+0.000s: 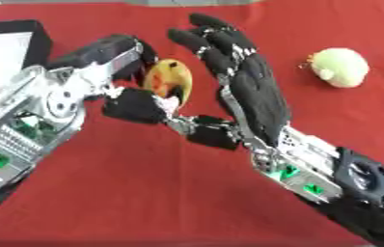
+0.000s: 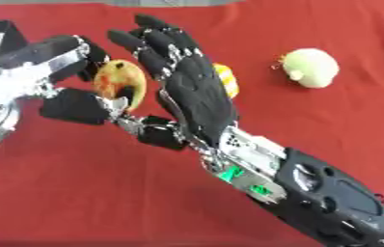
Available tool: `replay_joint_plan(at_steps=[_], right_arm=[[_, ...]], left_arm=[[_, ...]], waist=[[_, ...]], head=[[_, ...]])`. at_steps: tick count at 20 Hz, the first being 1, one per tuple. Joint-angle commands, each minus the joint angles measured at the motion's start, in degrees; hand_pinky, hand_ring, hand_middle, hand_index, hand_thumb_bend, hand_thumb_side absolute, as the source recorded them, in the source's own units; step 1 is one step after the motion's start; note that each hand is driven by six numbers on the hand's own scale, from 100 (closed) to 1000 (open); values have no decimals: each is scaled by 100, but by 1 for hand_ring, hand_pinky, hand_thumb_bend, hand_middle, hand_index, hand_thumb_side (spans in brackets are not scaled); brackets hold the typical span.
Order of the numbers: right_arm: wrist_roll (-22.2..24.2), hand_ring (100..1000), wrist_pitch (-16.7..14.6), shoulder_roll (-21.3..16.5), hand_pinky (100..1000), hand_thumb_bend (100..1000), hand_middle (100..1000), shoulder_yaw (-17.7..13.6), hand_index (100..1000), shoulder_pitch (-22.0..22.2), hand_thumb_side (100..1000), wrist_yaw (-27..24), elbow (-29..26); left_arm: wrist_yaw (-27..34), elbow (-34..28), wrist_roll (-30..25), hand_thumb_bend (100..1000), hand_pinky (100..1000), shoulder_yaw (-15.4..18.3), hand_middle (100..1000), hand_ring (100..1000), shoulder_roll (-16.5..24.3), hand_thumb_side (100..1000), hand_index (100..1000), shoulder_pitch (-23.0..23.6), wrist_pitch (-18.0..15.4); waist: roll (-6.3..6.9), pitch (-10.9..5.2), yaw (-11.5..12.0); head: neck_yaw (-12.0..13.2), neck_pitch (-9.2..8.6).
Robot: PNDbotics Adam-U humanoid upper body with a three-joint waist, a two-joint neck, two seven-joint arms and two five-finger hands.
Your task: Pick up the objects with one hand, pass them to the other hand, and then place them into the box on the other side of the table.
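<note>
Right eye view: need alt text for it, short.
Over a red tablecloth, the robot's left hand holds a yellow-orange fruit against the open right hand, mid-handover. A pale green fruit lies on the cloth to the right, and a small yellow object peeks out behind the right hand.

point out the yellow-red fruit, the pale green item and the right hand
yellow-red fruit (image 2: 117,83), right eye view, on its front face
pale green item (image 1: 342,66), left eye view, on its rounded top
right hand (image 2: 197,96), right eye view, on the back of the hand
</note>
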Motion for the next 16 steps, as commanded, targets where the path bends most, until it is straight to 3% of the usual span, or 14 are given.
replay_joint_plan(at_steps=[1,6,10,16], right_arm=[[51,882,50,-109,801,541,705,-114,858,-43,200,97,-125],[65,881,39,-129,798,529,704,-121,856,-26,186,98,-125],[42,872,5,-151,791,563,692,-126,845,-1,103,19,-125],[-3,856,-29,-173,780,538,661,-199,818,20,100,-248,-125]], left_arm=[[-57,90,-484,100,736,128,554,622,297,249,397,0,656],[38,13,-198,100,735,364,554,621,596,247,399,146,656],[224,-65,83,100,732,721,550,616,900,245,402,353,656],[557,-15,544,100,739,1110,552,617,1338,245,404,593,656]], waist=[[10,-119,-8],[33,-134,-27],[45,-133,-40],[65,-120,-66]], head=[[30,-67],[58,-60],[65,-55],[172,-68]])
